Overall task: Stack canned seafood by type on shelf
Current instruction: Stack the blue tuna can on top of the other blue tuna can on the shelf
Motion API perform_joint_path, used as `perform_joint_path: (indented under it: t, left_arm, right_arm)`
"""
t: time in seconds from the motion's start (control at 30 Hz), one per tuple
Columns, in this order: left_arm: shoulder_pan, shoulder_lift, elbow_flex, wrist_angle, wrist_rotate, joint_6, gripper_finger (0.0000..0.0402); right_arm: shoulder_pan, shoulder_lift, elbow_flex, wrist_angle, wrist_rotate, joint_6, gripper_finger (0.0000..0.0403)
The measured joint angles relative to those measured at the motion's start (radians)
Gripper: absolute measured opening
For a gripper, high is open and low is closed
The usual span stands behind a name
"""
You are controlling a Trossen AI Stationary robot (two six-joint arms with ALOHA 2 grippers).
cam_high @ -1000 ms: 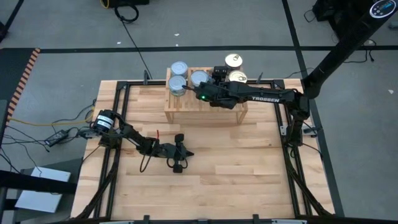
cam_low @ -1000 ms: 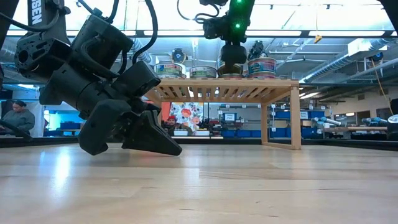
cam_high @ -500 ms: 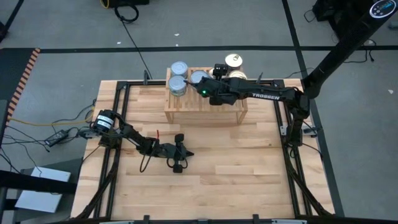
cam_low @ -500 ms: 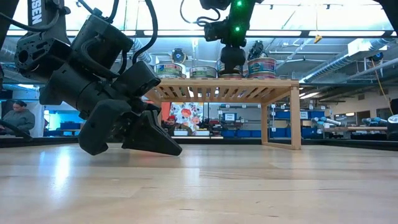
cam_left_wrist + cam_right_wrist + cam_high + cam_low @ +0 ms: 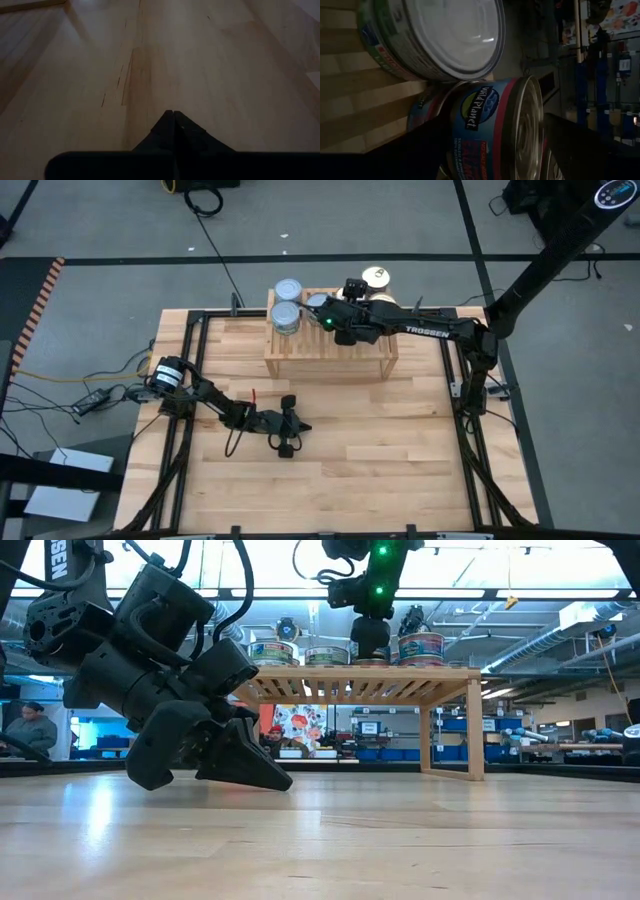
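Your right gripper (image 5: 330, 308) is over the back part of the shelf (image 5: 330, 348), its fingers spread wide and grasping nothing. In its wrist view a blue-and-red labelled tin (image 5: 490, 127) sits between the two dark fingers (image 5: 580, 150), lying over another tin of the same label beneath it; whether the fingers touch it you cannot tell. Just beside that pair stands a green-labelled tin (image 5: 430, 35) with a plain, smooth silvery lid.

From above, the canned seafood is gathered along the shelf's far edge: two silvery-blue lids (image 5: 287, 288) at the left end, one behind the other, and golden pull-tab lids (image 5: 376, 277) at the right end, the farthest of them showing past the rear edge. All are short round metal tins with ringed rims. The shelf is light wood, box-like, with a slatted top and open sides; its front half is bare slats, which leaves open room toward you.

Your left gripper (image 5: 287, 430) rests low on the surface (image 5: 400, 450), well apart from the shelf, its fingers clenched into a single wedge with nothing between them. The surface is pale plank wood with visible grain and seams, edged by a dark metal frame (image 5: 470, 440).

Beyond the surface, a person (image 5: 30, 730) is seated at the left of the room.
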Motion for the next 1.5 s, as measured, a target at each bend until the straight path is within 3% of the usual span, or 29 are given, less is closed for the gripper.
perform_joint_path:
  t: [0.4,0.67,0.87,1.03,1.3,1.5]
  left_arm:
    - [0.0,0.0,0.0,0.001,0.0,0.0,0.0004]
    - [0.0,0.0,0.0,-0.009,0.0,-0.004,0.0004]
    - [0.0,0.0,0.0,-0.01,0.0,-0.004,0.0004]
    - [0.0,0.0,0.0,-0.012,0.0,-0.004,0.0004]
    - [0.0,0.0,0.0,-0.013,0.0,-0.005,0.0004]
    - [0.0,0.0,0.0,-0.013,0.0,-0.005,0.0004]
  right_arm:
    - [-0.001,0.0,0.074,-0.029,-0.005,0.011,0.0327]
    - [-0.048,0.0,0.1,-0.026,-0.102,0.042,0.0325]
    - [-0.053,0.001,0.151,-0.056,-0.105,0.037,0.0315]
    - [-0.058,0.001,0.239,-0.079,-0.199,0.09,0.0245]
    - [-0.154,0.001,0.278,-0.101,-0.403,0.197,0.0018]
    - [-0.223,0.001,0.278,-0.135,-0.532,0.269,0.0018]
